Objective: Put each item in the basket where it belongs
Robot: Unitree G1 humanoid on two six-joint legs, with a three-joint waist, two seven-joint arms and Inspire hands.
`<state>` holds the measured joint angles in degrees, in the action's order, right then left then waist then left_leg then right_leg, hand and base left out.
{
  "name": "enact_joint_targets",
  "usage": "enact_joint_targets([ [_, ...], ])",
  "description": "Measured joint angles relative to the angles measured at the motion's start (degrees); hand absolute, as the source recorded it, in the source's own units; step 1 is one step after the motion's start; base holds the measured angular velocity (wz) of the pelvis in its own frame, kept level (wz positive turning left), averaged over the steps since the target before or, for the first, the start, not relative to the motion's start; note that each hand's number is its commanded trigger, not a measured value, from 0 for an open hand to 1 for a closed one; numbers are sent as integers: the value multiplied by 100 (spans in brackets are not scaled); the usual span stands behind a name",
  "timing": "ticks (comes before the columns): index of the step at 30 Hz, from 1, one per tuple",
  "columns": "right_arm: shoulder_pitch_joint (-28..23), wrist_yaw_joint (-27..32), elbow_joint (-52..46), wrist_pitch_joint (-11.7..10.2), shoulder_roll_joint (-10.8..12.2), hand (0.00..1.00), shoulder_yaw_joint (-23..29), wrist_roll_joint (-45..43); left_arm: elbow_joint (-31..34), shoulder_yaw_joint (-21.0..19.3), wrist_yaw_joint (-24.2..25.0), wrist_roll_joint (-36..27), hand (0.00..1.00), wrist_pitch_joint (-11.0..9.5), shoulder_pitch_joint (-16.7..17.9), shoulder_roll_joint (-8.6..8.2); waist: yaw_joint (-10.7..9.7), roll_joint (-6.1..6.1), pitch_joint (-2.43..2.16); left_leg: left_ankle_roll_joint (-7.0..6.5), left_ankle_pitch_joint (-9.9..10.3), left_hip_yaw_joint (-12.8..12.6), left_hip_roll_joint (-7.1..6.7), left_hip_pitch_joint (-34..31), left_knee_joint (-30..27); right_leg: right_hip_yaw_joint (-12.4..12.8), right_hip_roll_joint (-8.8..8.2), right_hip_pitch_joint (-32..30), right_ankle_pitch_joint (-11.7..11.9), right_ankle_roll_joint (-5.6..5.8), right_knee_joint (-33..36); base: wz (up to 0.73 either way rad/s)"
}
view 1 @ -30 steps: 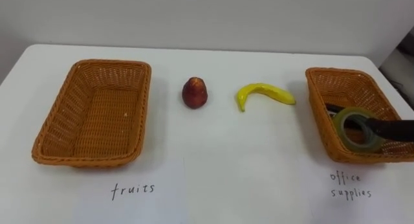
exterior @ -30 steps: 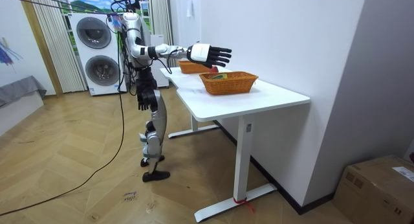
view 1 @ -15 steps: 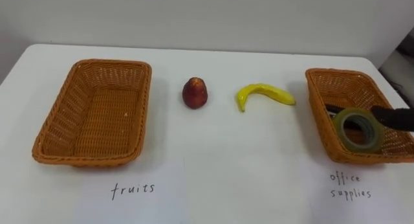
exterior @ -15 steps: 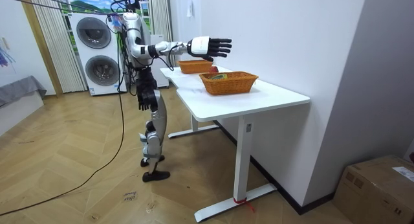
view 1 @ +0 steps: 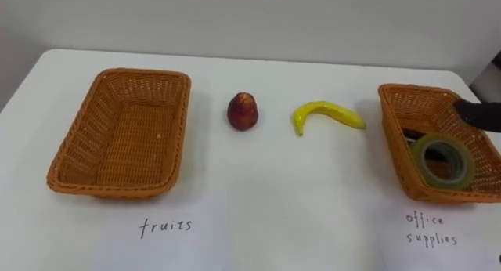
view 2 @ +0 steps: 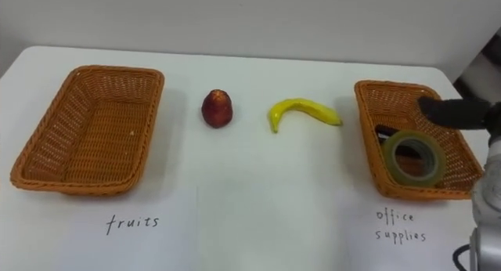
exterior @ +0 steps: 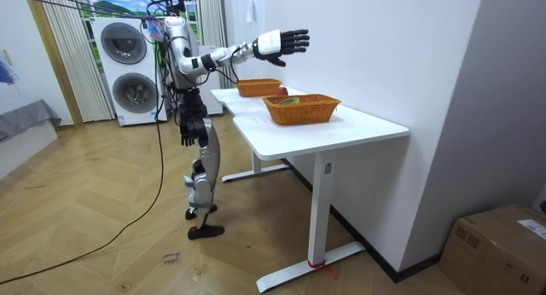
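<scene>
standing at the long side of the white bench (view 1: 258, 189), on the room view's left, the robot holds its right robot hand (exterior: 278, 43) high in the air over the bench's right end. the hand is well above the things there. its fingers (view 2: 450, 110) are straight and spread, and they hold nothing. in the eye views those dark fingers reach in from the right edge, over the far part of the right wicker basket (view 1: 394, 138).

that basket holds a roll of tape (view 1: 443, 179), which leans toward its near wall. a dark item (view 1: 411, 135) lies just behind the roll, too hidden to name. a handwritten label for office supplies (view 1: 429, 229) sits on the bench just in front of the basket.

both pieces of fruit lie on the bare bench, outside the baskets. a red fruit (view 1: 243, 111), perhaps a peach, stands upright near the right rim of the left wicker basket (view 1: 82, 134), apart from it. a yellow banana (view 1: 325, 113) lies between the red fruit and the right wicker basket, touching neither, its arch turned away from the robot. a handwritten label for fruits (view 1: 165, 226) lies just in front of the left wicker basket.

in the room view a stacked washer and dryer (exterior: 124, 65) stand behind the robot. a cardboard box (exterior: 499, 244) sits on the wooden floor at the lower right.
</scene>
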<state>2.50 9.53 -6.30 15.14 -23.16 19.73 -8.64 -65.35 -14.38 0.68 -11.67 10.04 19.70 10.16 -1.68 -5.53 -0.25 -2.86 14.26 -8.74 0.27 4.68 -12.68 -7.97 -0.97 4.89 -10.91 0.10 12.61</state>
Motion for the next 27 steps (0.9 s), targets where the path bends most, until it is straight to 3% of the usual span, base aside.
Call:
enact_joint_targets([
  [7, 194, -161, -110, -2, -138, 0, -111, -16, -71, 5, -4, -4, 0, -4, 10, 11, 141, -96, 30, 2, -2, 105, -8, -62, -11, -112, -9, -17, 0, 0, 1, 7],
  [15, 355, -405, -126, 3, -348, 0, -615, -322, -129, 4, 8, 2, 0, -11, -24, 69, 379, -157, -11, 4, -4, 135, -11, -158, -32, -185, -13, -97, 0, 0, 1, 2],
  [19, 678, -518, -15, 3, -354, 0, -994, -420, -132, 6, 28, 4, 0, -9, -25, 104, 389, -184, 14, 4, -4, 212, -19, -207, -123, -237, -20, -81, 0, 0, 2, 10],
  [23, 719, -602, 166, 6, -367, 0, -1130, -423, -139, 7, 79, 1, 0, 9, -26, 163, 573, -254, 53, 5, -2, 278, -15, -246, -160, -334, -29, -58, 0, 1, 2, 11],
  [27, 732, -713, 289, 5, -382, 0, -1415, -488, -158, 25, 74, 1, 0, 96, -96, 207, 668, -290, 55, 4, -3, 355, -30, -317, -198, -456, -54, -64, -1, 1, 1, 12],
])
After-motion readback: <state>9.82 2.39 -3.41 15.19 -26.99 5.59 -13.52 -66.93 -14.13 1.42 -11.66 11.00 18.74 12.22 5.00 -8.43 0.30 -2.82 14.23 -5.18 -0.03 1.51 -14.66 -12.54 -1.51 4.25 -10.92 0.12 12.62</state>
